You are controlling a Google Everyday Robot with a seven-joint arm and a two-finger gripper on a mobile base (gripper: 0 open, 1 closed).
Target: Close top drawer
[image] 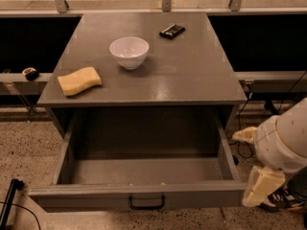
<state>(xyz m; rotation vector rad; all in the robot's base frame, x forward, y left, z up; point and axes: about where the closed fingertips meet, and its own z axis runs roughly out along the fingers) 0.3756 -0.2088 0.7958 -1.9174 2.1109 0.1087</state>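
The top drawer (pixel 144 176) of the grey cabinet stands pulled far out, and its inside is empty. Its flat grey front (pixel 86 198) faces me at the bottom of the view, with a small black bar handle (pixel 146 203) in the middle. My gripper (pixel 253 161) is just right of the drawer's front right corner, at the end of a white rounded arm (pixel 288 140). Its two cream fingers are spread apart and hold nothing: one fingertip (pixel 243 134) is beside the drawer's right wall, the other (pixel 260 188) is by the right end of the front.
On the cabinet top (pixel 192 71) lie a white bowl (pixel 129 51), a yellow sponge (pixel 79 80) and a small black object (pixel 172 31). Dark gaps and rails flank the cabinet. Cables (pixel 249 150) lie on the speckled floor at the right.
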